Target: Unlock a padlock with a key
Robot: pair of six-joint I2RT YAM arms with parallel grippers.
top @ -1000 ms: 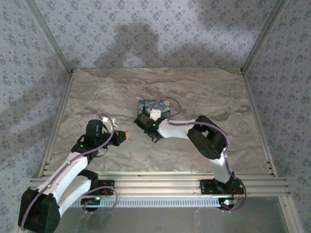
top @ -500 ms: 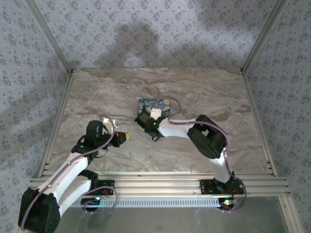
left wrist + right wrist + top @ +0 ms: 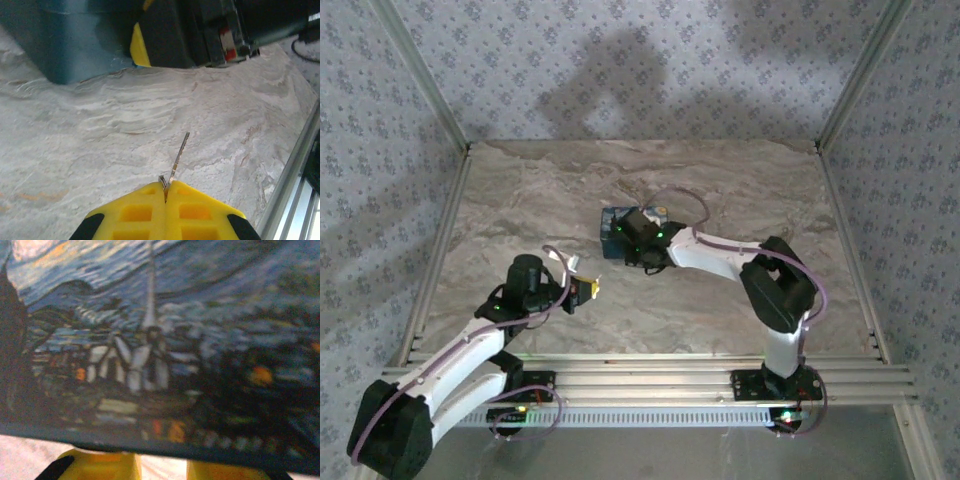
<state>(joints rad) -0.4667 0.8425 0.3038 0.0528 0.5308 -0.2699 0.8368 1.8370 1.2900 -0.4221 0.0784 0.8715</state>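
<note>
My left gripper [image 3: 588, 291] is shut on the key [image 3: 179, 155]. In the left wrist view the thin blade sticks out from between the yellow fingers [image 3: 165, 192], above the marble and pointing toward the blue box [image 3: 75, 45]. My yellow-and-black right gripper sits against that box's side, with the right arm just behind it. My right gripper [image 3: 625, 243] hovers at the painted box [image 3: 612, 217]. Its yellow fingers [image 3: 161, 467] stand slightly apart, and the box's edge [image 3: 175, 450] hides their tips and whatever is between them.
The marble table [image 3: 520, 210] has a metal rail [image 3: 292, 170] along its near edge and patterned walls on three sides. A looping cable [image 3: 680, 200] arcs over the right arm behind the box.
The left gripper carried the key right and toward the near edge. The right wrist swung up over the box, its elbow moved right, and its fingers narrowed.
</note>
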